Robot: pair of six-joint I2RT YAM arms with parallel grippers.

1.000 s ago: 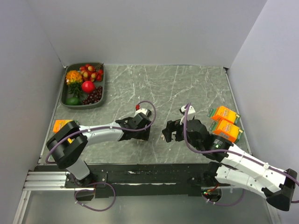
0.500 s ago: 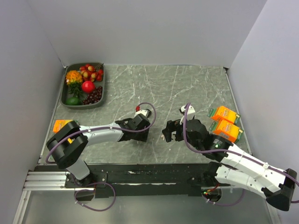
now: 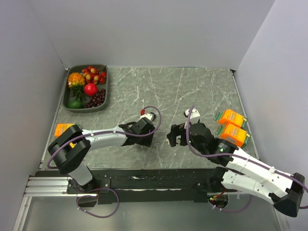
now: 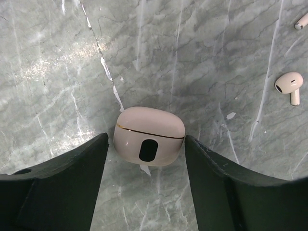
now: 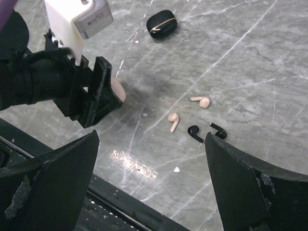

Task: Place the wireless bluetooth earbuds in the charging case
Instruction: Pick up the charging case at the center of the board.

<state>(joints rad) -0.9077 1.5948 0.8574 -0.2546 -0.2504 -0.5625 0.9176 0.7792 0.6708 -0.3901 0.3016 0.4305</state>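
A pink charging case (image 4: 149, 130) lies shut on the marble, and my left gripper (image 4: 147, 144) is part open around it, fingertips at its two sides. A black charging case (image 5: 161, 24) lies farther off, closed and alone. Two black earbuds (image 5: 195, 133) (image 5: 219, 131) lie side by side on the table, with two pink earbuds (image 5: 173, 121) (image 5: 201, 101) just beyond them. One pink earbud (image 4: 288, 84) also shows to the right of the left fingers. My right gripper (image 5: 151, 137) hovers wide open and empty above the near table edge, short of the earbuds.
A dark tray (image 3: 86, 110) of fruit stands at the far left. Two orange cartons (image 3: 231, 118) (image 3: 234, 134) sit by the right arm, and another (image 3: 61, 129) lies at the left edge. A black rail (image 5: 120, 207) runs along the near table edge.
The left jaws have drawn in around the pink case. Both arms stay almost where they were; the right gripper shifted only slightly.
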